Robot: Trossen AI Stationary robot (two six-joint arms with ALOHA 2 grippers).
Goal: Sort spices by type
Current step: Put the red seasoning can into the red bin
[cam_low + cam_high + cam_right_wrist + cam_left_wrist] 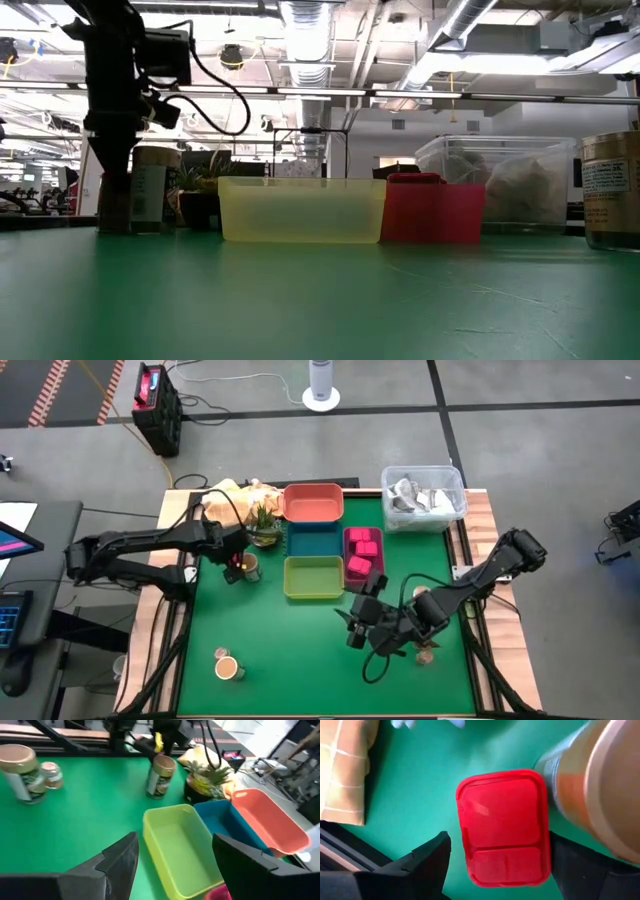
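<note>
**Left tool poised straight over a red block by the table's left edge**

Green felt covers the table (pixel 300 660), with the trays grouped toward its far edge: coral (pixel 314 502), teal (pixel 314 541), yellow-green (pixel 313 577), and a magenta tray (pixel 364 556) already holding pink blocks. The left tool (pixel 497 857) hangs with its fingers apart directly above a red rectangular block (pixel 502 826), one finger on each long side, so the block's long axis runs along the gap; a straight descent looks enough. A tan jar (pixel 249 566) stands just beside that block, close to one finger, and could be nudged. The right tool (pixel 362 622), also spread and empty, sits nearer the table's middle facing the yellow-green tray. Two more jars (pixel 229 667) wait near the front-left corner.
</note>
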